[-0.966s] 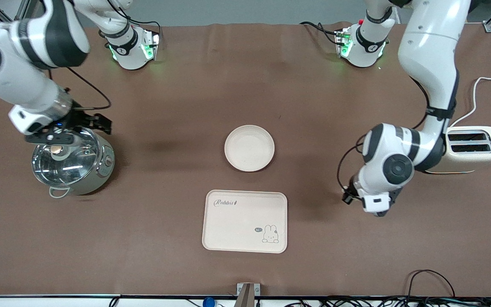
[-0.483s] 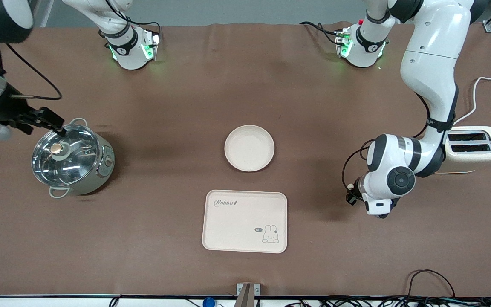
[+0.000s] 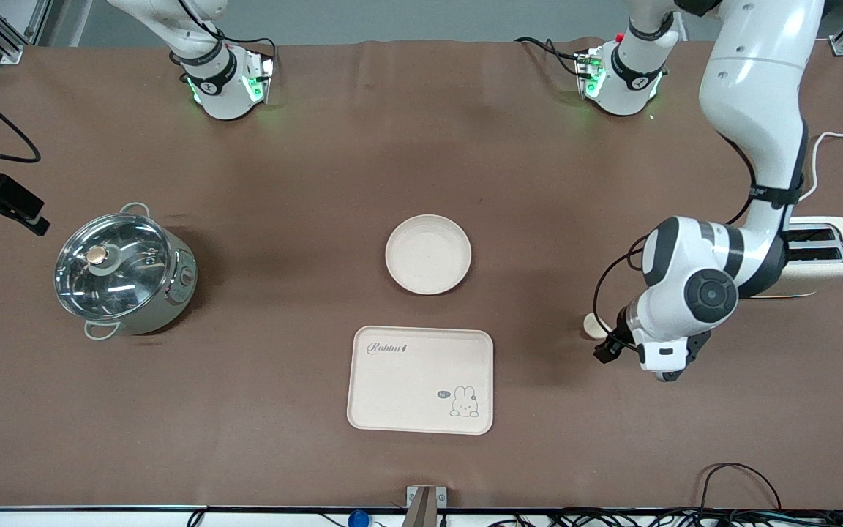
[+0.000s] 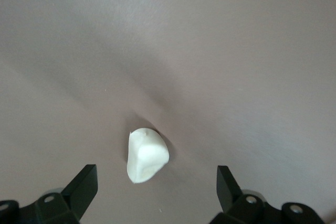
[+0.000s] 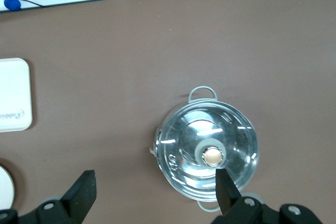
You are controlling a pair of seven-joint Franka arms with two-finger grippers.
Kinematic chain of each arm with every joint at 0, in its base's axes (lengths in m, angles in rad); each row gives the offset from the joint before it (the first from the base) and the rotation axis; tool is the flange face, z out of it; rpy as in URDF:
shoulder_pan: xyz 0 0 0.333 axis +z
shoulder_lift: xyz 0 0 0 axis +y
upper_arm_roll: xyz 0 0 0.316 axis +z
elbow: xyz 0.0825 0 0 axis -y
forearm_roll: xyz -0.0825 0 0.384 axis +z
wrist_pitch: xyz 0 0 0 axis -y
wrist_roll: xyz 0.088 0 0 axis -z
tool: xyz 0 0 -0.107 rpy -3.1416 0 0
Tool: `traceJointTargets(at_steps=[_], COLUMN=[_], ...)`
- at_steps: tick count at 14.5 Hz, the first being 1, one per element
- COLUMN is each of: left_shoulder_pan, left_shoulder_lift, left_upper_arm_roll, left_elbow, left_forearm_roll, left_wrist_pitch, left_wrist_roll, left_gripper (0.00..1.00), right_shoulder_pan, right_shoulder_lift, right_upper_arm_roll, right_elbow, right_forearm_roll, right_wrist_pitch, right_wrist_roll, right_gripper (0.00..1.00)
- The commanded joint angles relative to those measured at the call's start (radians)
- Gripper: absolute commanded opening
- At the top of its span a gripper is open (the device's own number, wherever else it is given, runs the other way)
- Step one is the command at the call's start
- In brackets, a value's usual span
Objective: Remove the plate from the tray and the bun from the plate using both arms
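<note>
The round cream plate (image 3: 428, 254) lies empty at the middle of the table; its rim shows in the right wrist view (image 5: 4, 187). The small pale bun (image 3: 594, 326) lies on the brown cloth toward the left arm's end, a little nearer to the front camera than the plate. My left gripper (image 3: 607, 348) hangs low just beside it. In the left wrist view the bun (image 4: 147, 156) lies just ahead of the open, empty left gripper (image 4: 156, 192). My right gripper (image 3: 4, 205) is high beside the pot; it is open and empty (image 5: 155, 192).
A steel pot with a glass lid (image 3: 123, 272) stands at the right arm's end, also in the right wrist view (image 5: 210, 153). A cream rabbit tray (image 3: 421, 380) lies nearer to the front camera than the plate. A toaster (image 3: 824, 256) stands at the left arm's end.
My right gripper has moved off the pot's lid toward the table's edge at the right arm's end. My left arm has shifted a little, and the bun now shows beside its gripper.
</note>
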Motion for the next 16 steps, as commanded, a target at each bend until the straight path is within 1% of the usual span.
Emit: traceJointTargets(at_steps=[1, 2, 4, 6, 8, 9, 11, 12, 14, 16], left_shoulder_pan=[-0.004, 0.001, 0.009, 0.012, 0.048, 0.059, 0.064, 0.075, 0.095, 0.098], left_shoulder_lift=[-0.084, -0.121, -0.189, -0.270, -0.356, -0.400, -0.489, -0.526, -0.580, -0.635], left_upper_arm_roll=[-0.010, -0.013, -0.015, -0.006, -0.007, -0.009, -0.003, 0.002, -0.007, -0.009], left_elbow=[-0.001, 0.013, 0.052, 0.086, 0.117, 0.117, 0.109, 0.106, 0.106, 0.059], left_forearm_roll=[0.020, 0.020, 0.019, 0.019, 0.020, 0.013, 0.016, 0.011, 0.008, 0.003], left_wrist_pitch=[-0.066, -0.107, -0.207, -0.310, -0.426, -0.477, -0.548, -0.584, -0.667, -0.687], left_wrist_roll=[0.014, 0.043, 0.158, 0.290, 0.440, 0.523, 0.649, 0.701, 0.751, 0.765], left_gripper=[1.00, 1.00, 1.00, 1.00, 1.00, 1.00, 1.00, 1.00, 1.00, 1.00], right_shoulder_pan=[0.027, 0.045, 0.146, 0.122, 0.106, 0.096, 0.084, 0.082, 0.079, 0.081], right_shoulder_lift=[0.010, 0.010, 0.014, 0.017, 0.016, 0.014, 0.014, 0.013, 0.013, 0.013], right_upper_arm_roll=[-0.017, -0.053, -0.179, -0.181, -0.180, -0.179, -0.179, -0.179, -0.179, -0.178], right_elbow=[0.038, 0.041, 0.044, 0.056, 0.056, 0.056, 0.056, 0.056, 0.054, 0.053], right_forearm_roll=[-0.029, -0.021, -0.015, -0.012, 0.000, 0.019, 0.031, 0.034, 0.034, 0.055], right_wrist_pitch=[-0.037, -0.032, -0.026, -0.029, -0.037, -0.043, -0.124, -0.142, -0.167, -0.222], right_wrist_roll=[-0.007, -0.007, -0.007, -0.010, -0.022, -0.036, -0.064, -0.088, -0.127, -0.133], right_gripper=[1.00, 1.00, 1.00, 1.00, 1.00, 1.00, 1.00, 1.00, 1.00, 1.00])
